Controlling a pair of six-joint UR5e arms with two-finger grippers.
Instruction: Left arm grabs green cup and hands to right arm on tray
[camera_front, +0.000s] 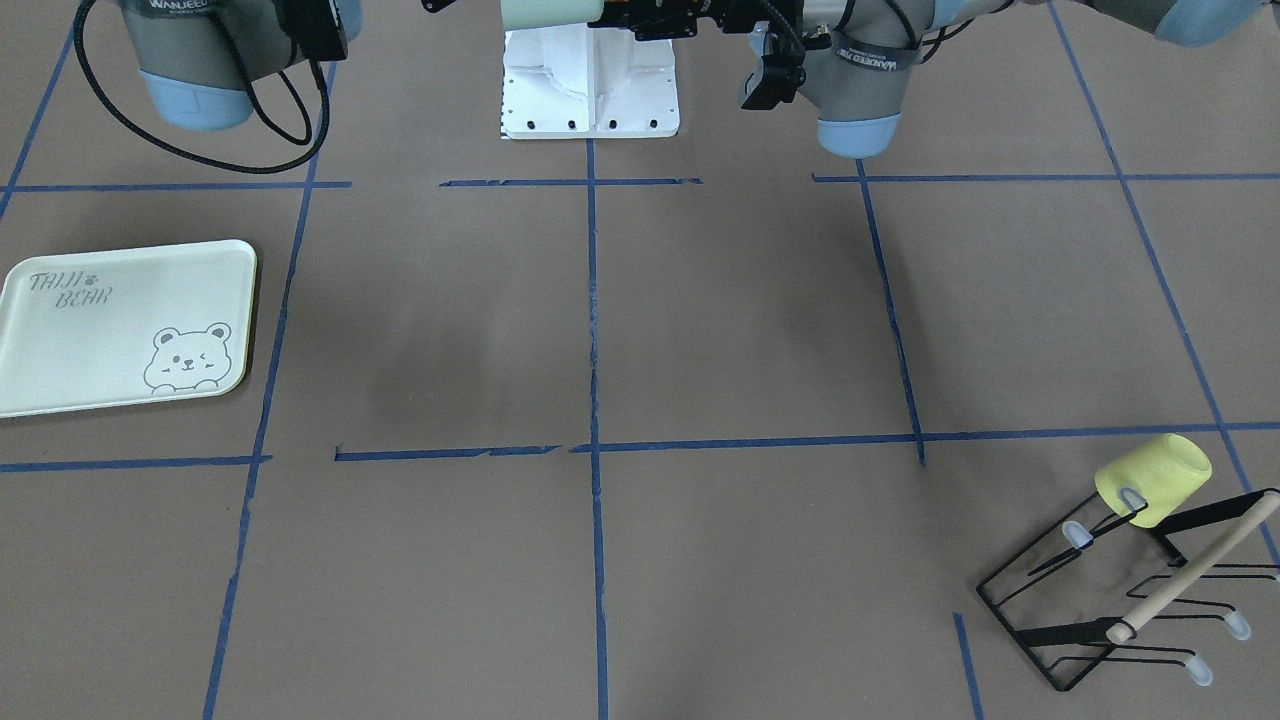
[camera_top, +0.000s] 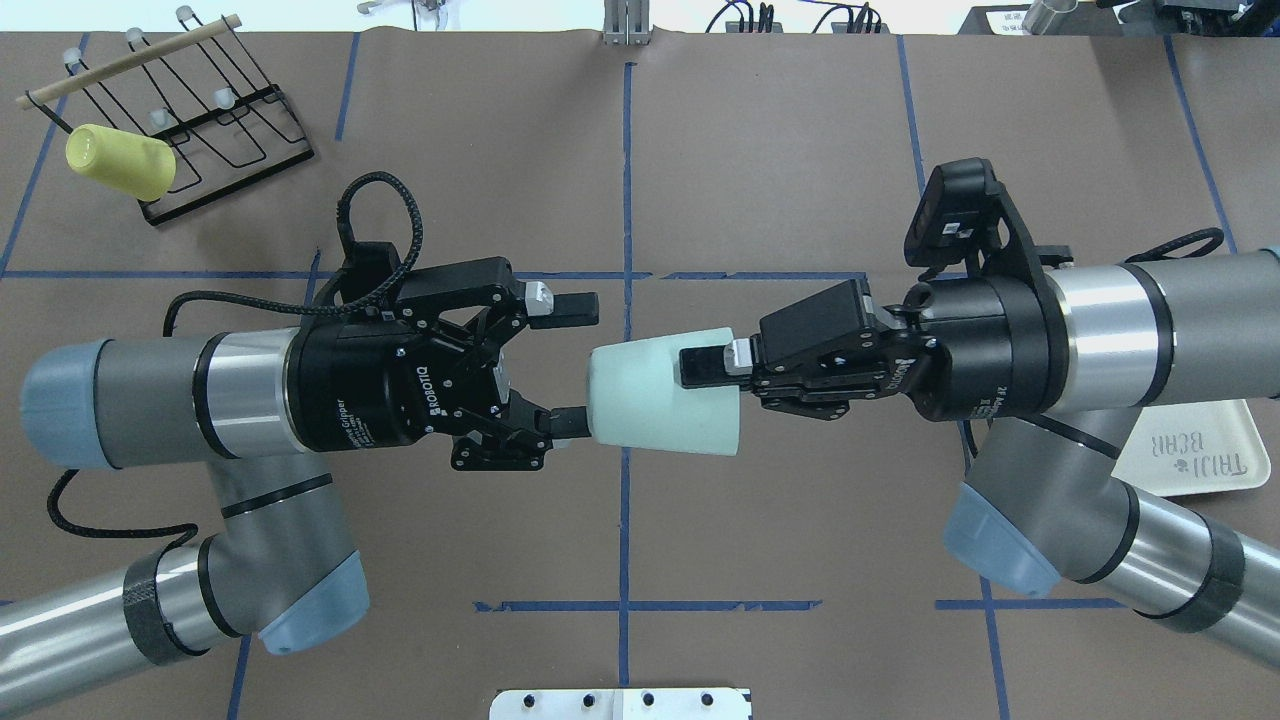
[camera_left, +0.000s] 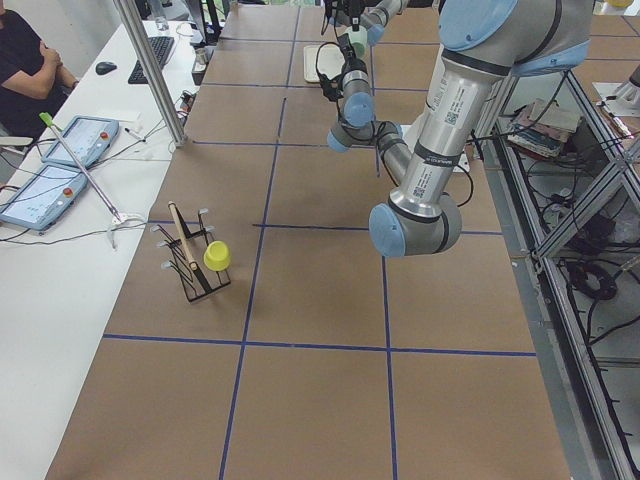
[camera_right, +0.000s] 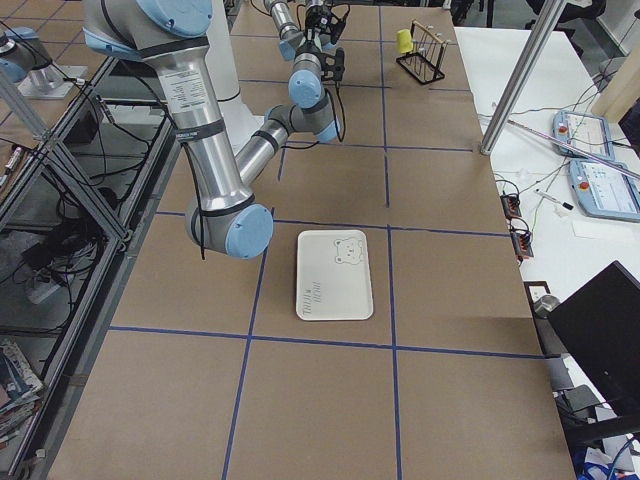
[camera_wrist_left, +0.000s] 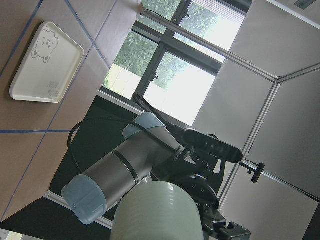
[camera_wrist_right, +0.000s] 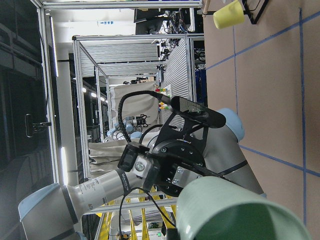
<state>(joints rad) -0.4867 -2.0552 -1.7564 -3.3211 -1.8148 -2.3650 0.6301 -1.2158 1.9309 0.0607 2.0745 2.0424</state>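
Observation:
The green cup (camera_top: 665, 395) lies on its side in the air over the middle of the table, its mouth toward my right gripper. It also shows in the front view (camera_front: 550, 12). My right gripper (camera_top: 692, 378) is shut on the cup's rim. My left gripper (camera_top: 578, 362) is open at the cup's closed base; its lower finger (camera_top: 565, 420) touches or nearly touches the base, and the upper one stands clear. The tray (camera_top: 1200, 462) lies on the table under my right arm and holds nothing; it also shows in the front view (camera_front: 120, 320).
A yellow cup (camera_top: 120, 160) hangs on a black wire rack (camera_top: 215, 115) at the far left corner; both also show in the front view, cup (camera_front: 1155, 478) and rack (camera_front: 1060, 640). The white robot base plate (camera_front: 590, 90) sits at the near edge. Blue tape lines cross the brown table.

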